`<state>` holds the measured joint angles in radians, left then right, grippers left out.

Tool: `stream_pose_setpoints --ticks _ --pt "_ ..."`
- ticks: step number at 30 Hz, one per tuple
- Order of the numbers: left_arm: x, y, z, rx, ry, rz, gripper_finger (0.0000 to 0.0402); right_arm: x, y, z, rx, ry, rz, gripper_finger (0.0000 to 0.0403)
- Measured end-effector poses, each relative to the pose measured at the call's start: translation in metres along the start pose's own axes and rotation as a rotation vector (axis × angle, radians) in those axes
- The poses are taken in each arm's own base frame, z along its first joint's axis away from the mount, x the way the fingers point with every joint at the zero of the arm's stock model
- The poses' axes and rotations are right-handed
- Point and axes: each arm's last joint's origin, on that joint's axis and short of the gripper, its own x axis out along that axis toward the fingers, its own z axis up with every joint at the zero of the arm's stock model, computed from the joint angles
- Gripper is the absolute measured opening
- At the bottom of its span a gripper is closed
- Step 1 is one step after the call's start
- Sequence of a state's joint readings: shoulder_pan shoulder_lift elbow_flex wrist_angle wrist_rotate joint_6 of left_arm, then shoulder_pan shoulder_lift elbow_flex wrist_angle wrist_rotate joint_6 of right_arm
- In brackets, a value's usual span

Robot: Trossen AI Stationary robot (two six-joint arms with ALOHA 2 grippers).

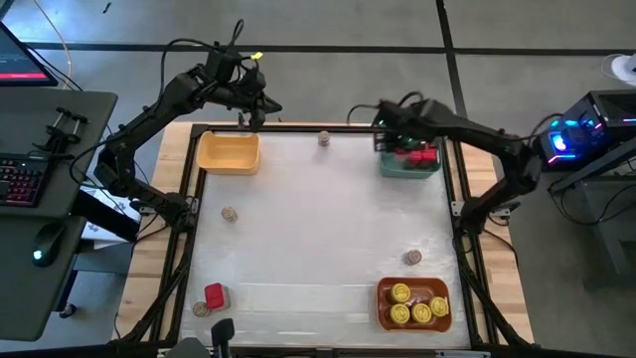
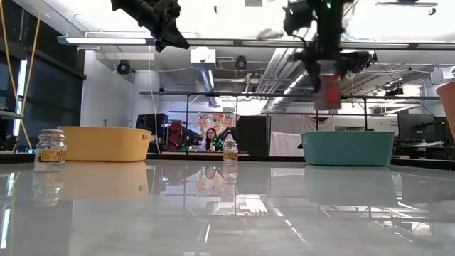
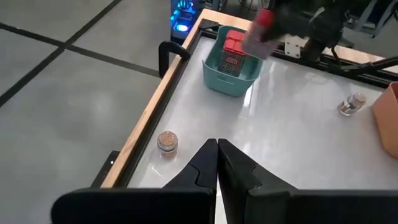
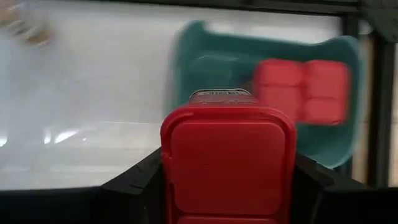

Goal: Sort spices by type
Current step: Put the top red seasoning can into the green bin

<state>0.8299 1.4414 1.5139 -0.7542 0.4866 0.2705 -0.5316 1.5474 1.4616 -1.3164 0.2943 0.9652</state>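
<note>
Motion blur is smearing the teal bin (image 4: 267,93) and the red tins (image 4: 303,90) inside it, just beyond the right gripper (image 4: 227,180). The held red tin (image 4: 228,163) is covering that gripper's fingertips and running off the frame's lower edge.

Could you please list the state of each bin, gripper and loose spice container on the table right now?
Right gripper: shut on a red tin, above the teal bin.
Left gripper: shut, empty, raised by the yellow bin.
Teal bin: holds red tins.
Orange bin: holds four yellow-lidded jars.
Yellow bin: empty.
Loose red tin: on the table.
Tan jars: loose, upright, unsorted.
</note>
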Motion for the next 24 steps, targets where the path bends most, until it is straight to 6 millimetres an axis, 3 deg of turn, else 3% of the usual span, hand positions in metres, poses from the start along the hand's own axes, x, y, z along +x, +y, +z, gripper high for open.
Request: stream_pose_setpoints --ticks 6,11,15,24 --pt "0.002 -0.003 0.001 -0.012 0.001 -0.01 0.0 0.045 -0.015 0.023 0.097 -0.001 0.027 0.0205" --pt "0.003 -0.006 0.001 -0.022 0.003 -0.016 0.0 0.079 -0.021 0.028 0.167 0.011 0.103 0.0205" --pt "0.003 -0.007 0.002 -0.019 0.005 -0.013 0.0 0.092 -0.03 0.025 0.169 0.04 0.072 0.0205" --pt "0.003 -0.006 0.002 -0.017 0.006 0.01 0.0 0.098 -0.032 0.024 0.129 0.071 0.082 0.0205"
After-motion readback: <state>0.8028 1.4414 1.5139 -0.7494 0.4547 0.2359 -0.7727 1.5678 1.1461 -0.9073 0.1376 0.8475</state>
